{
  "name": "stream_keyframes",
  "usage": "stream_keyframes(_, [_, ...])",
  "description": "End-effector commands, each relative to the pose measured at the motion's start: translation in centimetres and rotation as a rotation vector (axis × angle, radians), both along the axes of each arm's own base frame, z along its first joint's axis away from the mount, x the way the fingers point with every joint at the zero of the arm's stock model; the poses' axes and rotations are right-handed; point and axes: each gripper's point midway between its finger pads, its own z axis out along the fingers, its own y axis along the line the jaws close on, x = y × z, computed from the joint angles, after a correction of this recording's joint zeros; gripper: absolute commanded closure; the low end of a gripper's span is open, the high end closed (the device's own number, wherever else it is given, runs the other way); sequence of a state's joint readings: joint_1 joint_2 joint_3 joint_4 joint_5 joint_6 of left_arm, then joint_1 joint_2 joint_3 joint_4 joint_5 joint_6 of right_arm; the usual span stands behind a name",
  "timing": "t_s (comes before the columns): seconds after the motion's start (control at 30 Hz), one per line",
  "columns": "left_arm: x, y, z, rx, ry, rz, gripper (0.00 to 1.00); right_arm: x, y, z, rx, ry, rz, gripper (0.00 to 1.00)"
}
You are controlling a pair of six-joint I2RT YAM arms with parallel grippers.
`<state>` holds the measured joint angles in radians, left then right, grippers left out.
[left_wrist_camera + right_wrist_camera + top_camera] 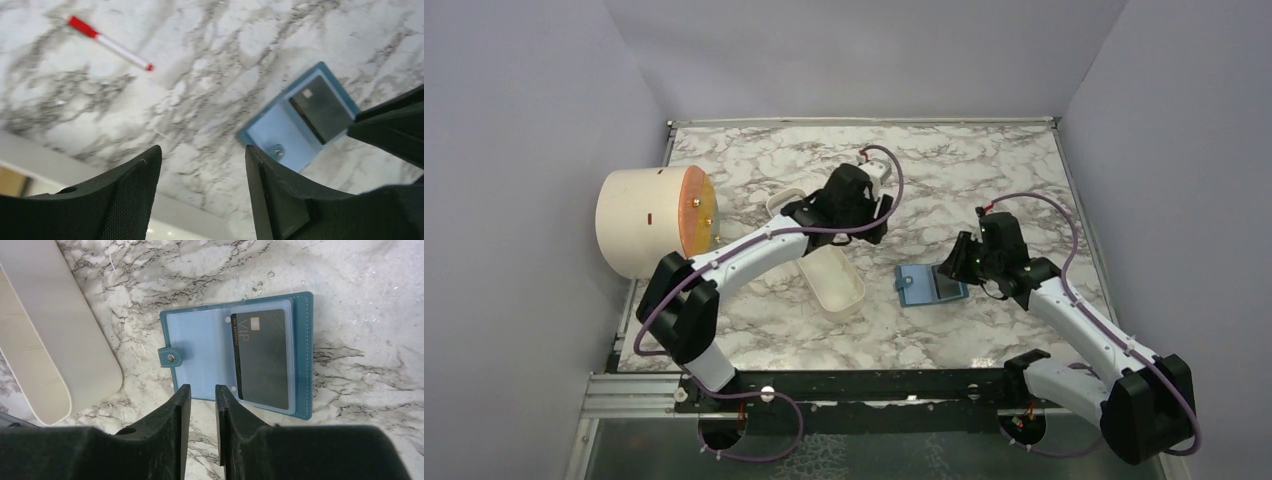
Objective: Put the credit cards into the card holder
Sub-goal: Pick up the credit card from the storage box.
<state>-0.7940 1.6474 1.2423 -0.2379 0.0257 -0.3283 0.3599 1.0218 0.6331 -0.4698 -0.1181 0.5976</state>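
The card holder (200, 360) lies opened flat on the marble table (984, 160), both panels facing up. Its near edge is just under the tips of the right gripper (202, 390). That gripper's fingers stand a narrow gap apart at the holder's fold, with nothing between them. The holder's long axis runs across its two panels, roughly left to right in the top view. Its small snap tab (171, 358) sticks out from the panel without the card.

One dark grey card (262, 360) sits in the other panel's clear pocket, its long side parallel to the holder's fold. It is the only card in the holder, and there is one holder.

One long white tray (834, 280) lies to the left of the holder. Beyond it, further left, is one cream cylinder (649, 222) on its side, its orange face turned toward the holder. The left gripper (202, 150) hangs above the table to the left of the holder and further back, its fingers spread wide and empty. One red and white pen (110, 44) lies on the marble, well apart from the holder.
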Motion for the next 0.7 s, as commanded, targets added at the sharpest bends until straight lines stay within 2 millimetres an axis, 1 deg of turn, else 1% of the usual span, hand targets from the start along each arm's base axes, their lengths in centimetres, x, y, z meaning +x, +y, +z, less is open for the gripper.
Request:
stream_keyframes(0.0, [1.9, 5.9, 1.2, 0.171, -0.128, -0.036, 0.37, 0.0, 1.3, -0.1, 0.040, -0.011, 0.042, 0.75])
stream_keyframes(0.13, [3.3, 9.6, 1.6, 0.361, -0.245, -0.087, 0.37, -0.2, 2.1, -0.3, 0.054, -0.005, 0.071, 0.75])
stream_keyframes(0.23, [4.5, 12.2, 1.7, 0.470, -0.293, -0.075, 0.37, -0.4, 2.6, -0.4, 0.065, -0.008, 0.094, 0.75])
stream_keyframes(0.37, [5.9, 15.5, -0.1, 0.561, -0.261, -0.064, 0.37, -0.1, 3.1, -0.3, 0.055, -0.003, 0.120, 0.75])
stream_keyframes(0.47, [6.3, 17.6, -1.8, 0.643, -0.223, -0.059, 0.37, -0.1, 3.6, 0.4, 0.049, -0.001, 0.154, 0.75])
stream_keyframes(0.53, [6.3, 18.9, -2.6, 0.668, -0.202, -0.057, 0.36, -0.3, 3.6, 0.7, 0.035, -0.007, 0.166, 0.75])
stream_keyframes(0.6, [6.5, 19.7, -3.2, 0.652, -0.185, -0.063, 0.36, -0.5, 3.3, 0.9, 0.023, -0.017, 0.167, 0.75])
stream_keyframes(0.67, [6.7, 19.8, -3.5, 0.620, -0.177, -0.096, 0.37, -0.7, 3.2, 0.7, 0.016, -0.015, 0.172, 0.75])
